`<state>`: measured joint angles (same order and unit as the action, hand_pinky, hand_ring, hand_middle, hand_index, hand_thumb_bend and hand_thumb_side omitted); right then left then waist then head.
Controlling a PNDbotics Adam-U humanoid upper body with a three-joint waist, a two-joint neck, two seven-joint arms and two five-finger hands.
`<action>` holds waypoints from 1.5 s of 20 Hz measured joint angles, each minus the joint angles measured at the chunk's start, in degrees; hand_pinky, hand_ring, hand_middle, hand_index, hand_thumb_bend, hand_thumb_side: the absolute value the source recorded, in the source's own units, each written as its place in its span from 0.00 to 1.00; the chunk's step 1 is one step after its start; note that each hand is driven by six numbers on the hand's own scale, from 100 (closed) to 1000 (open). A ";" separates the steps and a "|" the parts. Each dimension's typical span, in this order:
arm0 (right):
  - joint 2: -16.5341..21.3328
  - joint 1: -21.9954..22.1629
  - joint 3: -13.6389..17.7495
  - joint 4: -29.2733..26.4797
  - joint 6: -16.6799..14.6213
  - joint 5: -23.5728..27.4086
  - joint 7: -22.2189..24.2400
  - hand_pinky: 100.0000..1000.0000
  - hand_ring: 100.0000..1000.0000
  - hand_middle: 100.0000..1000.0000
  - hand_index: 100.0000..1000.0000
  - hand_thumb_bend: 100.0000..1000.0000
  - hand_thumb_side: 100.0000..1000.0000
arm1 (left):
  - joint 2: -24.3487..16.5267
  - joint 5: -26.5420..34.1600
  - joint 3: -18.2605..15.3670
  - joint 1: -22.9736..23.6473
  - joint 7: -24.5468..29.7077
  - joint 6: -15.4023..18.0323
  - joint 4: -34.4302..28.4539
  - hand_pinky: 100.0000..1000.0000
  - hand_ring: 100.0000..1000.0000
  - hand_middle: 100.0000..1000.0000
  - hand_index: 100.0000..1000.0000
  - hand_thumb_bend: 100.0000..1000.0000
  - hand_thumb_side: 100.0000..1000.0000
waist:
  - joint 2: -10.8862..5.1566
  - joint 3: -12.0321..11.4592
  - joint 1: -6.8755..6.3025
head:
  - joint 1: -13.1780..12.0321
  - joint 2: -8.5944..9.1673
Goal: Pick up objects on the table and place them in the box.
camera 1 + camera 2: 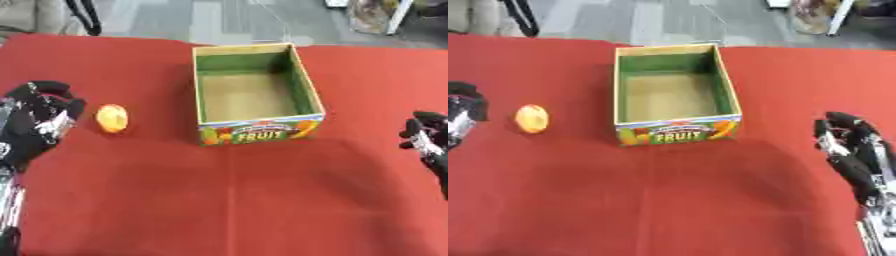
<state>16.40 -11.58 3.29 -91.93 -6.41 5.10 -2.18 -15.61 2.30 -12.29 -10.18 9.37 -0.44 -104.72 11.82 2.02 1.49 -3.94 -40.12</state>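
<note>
A small round orange-yellow fruit (112, 118) lies on the red cloth-covered table (236, 200), well to the left of the box and apart from it, with bare cloth all round it. The box is an open rectangular cardboard fruit box (259, 129) with green inner walls, a tan floor and a printed front panel reading "FRUIT" among pictures of fruit; it stands upright near the middle of the table toward the far side, and nothing shows inside it. The robot's black left hand (37, 122) is just beside the fruit on its left, not touching it, fingers curved loosely inward with the thumb reaching toward the fruit, half open and holding nothing. Whether it rests on the cloth or hangs just above it cannot be told. The robot's black right hand (849, 145) sits near the table's right edge, well apart from the box, fingers pointing left and slightly up the view and lightly bent at the tips, relaxed and empty. Beyond the far edge of the table lies a grey floor (219, 20).
</note>
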 measured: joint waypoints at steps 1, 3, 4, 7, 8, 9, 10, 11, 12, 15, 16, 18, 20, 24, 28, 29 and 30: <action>0.00 0.00 0.00 0.00 0.01 0.00 -0.01 0.51 0.58 0.57 0.73 0.21 0.33 | -0.01 -0.08 0.00 -0.01 0.02 0.02 0.00 0.48 0.46 0.50 0.62 0.47 0.20 | 0.00 0.00 -0.01 | 0.00 0.00; 0.00 0.00 0.00 0.00 0.02 0.00 -0.02 0.51 0.58 0.57 0.73 0.21 0.33 | -0.10 -0.43 -0.01 -0.27 0.09 0.09 0.00 0.48 0.46 0.51 0.63 0.48 0.18 | 0.00 0.01 -0.02 | 0.00 0.00; 0.00 0.01 0.00 0.00 0.02 0.00 -0.02 0.51 0.58 0.57 0.73 0.21 0.33 | -0.36 -0.80 -0.01 -0.61 0.22 0.22 -0.01 0.49 0.48 0.53 0.65 0.47 0.15 | 0.00 0.05 -0.02 | 0.00 0.00; -0.01 0.05 0.00 0.00 0.03 -0.02 -0.02 0.51 0.58 0.57 0.73 0.21 0.33 | -1.97 -2.69 -0.09 -1.74 1.68 0.78 -0.02 0.51 0.51 0.56 0.68 0.44 0.08 | -0.02 0.09 -0.07 | 0.00 0.01; -0.01 0.06 0.00 0.00 0.03 -0.02 -0.02 0.51 0.58 0.57 0.73 0.21 0.33 | -2.77 -3.96 -0.15 -2.25 2.53 1.00 -0.01 0.52 0.51 0.57 0.70 0.43 0.05 | -0.07 0.10 -0.08 | 0.02 0.01; -0.01 0.07 0.00 0.00 0.04 -0.03 -0.02 0.51 0.58 0.57 0.73 0.21 0.33 | -3.71 -5.67 -0.24 -2.93 3.53 1.26 0.03 0.53 0.52 0.58 0.71 0.42 0.01 | -0.16 0.10 -0.09 | 0.03 0.01; -0.01 0.14 0.00 0.00 0.04 -0.03 -0.02 0.51 0.58 0.57 0.73 0.21 0.33 | -4.91 -8.18 -0.28 -3.86 4.89 1.56 0.10 0.53 0.52 0.58 0.72 0.42 0.01 | -0.20 0.11 -0.11 | 0.04 0.00; -0.01 0.28 0.00 0.00 0.04 -0.04 -0.01 0.51 0.58 0.57 0.73 0.21 0.33 | -6.11 -11.00 -0.27 -4.89 6.33 1.88 0.23 0.54 0.53 0.59 0.73 0.44 0.00 | -0.23 0.14 -0.14 | 0.04 0.00; -0.01 0.36 0.00 0.00 0.05 -0.04 -0.01 0.51 0.58 0.57 0.73 0.21 0.33 | -7.46 -14.35 -0.15 -5.96 7.97 2.23 0.65 0.54 0.53 0.59 0.73 0.44 0.00 | -0.28 0.22 -0.21 | 0.04 0.00; -0.01 0.48 -0.01 0.00 0.07 -0.04 0.03 0.51 0.58 0.57 0.73 0.21 0.33 | -11.40 -25.76 1.26 -9.88 12.33 3.73 2.79 0.57 0.55 0.61 0.75 0.47 0.00 | -0.59 0.44 -0.36 | 0.03 0.00; -0.01 0.48 -0.03 0.00 0.07 -0.04 0.05 0.51 0.58 0.57 0.73 0.21 0.33 | -12.54 -29.53 2.03 -11.23 13.45 4.30 3.88 0.57 0.56 0.61 0.76 0.48 0.00 | -0.63 0.47 -0.35 | 0.03 0.00; -0.01 0.49 -0.09 0.00 0.09 -0.05 0.10 0.51 0.58 0.57 0.73 0.21 0.33 | -14.43 -36.39 3.71 -13.77 15.41 5.51 6.58 0.59 0.57 0.62 0.77 0.50 0.00 | -0.75 0.63 -0.34 | 0.00 -0.01; -0.01 0.53 -0.17 0.00 0.12 -0.06 0.17 0.51 0.58 0.57 0.73 0.21 0.33 | -15.72 -42.14 5.49 -16.30 17.20 6.86 9.70 0.60 0.59 0.64 0.78 0.52 0.00 | -0.89 0.83 -0.34 | -0.03 -0.02; -0.01 0.55 -0.20 0.01 0.17 -0.16 0.36 0.51 0.58 0.57 0.73 0.21 0.33 | -16.94 -49.28 8.64 -20.54 20.24 9.73 16.74 0.61 0.62 0.66 0.80 0.56 0.00 | -0.97 0.88 -0.36 | -0.11 -0.03; -0.01 0.55 -0.26 0.01 0.18 -0.19 0.43 0.51 0.58 0.57 0.73 0.21 0.33 | -17.19 -53.12 11.07 -24.36 22.52 11.82 24.53 0.62 0.63 0.67 0.80 0.57 0.00 | -1.08 1.15 -0.37 | -0.26 -0.04; -0.01 0.55 -0.28 0.01 0.18 -0.20 0.44 0.51 0.58 0.57 0.73 0.21 0.33 | -17.17 -53.89 11.49 -25.13 22.85 12.19 26.28 0.62 0.63 0.67 0.80 0.57 0.00 | -1.08 1.17 -0.36 | -0.28 -0.04; -0.01 0.55 -0.35 0.02 0.18 -0.20 0.44 0.51 0.58 0.57 0.73 0.21 0.33 | -17.15 -54.53 11.80 -25.83 23.10 12.56 27.93 0.62 0.63 0.67 0.80 0.57 0.00 | -1.08 1.19 -0.36 | -0.31 -0.04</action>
<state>16.40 -11.03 2.94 -91.91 -6.23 4.90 -1.74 -32.76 -52.23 -0.49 -36.02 32.47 12.11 -76.79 10.74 3.21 1.12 -4.25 -40.16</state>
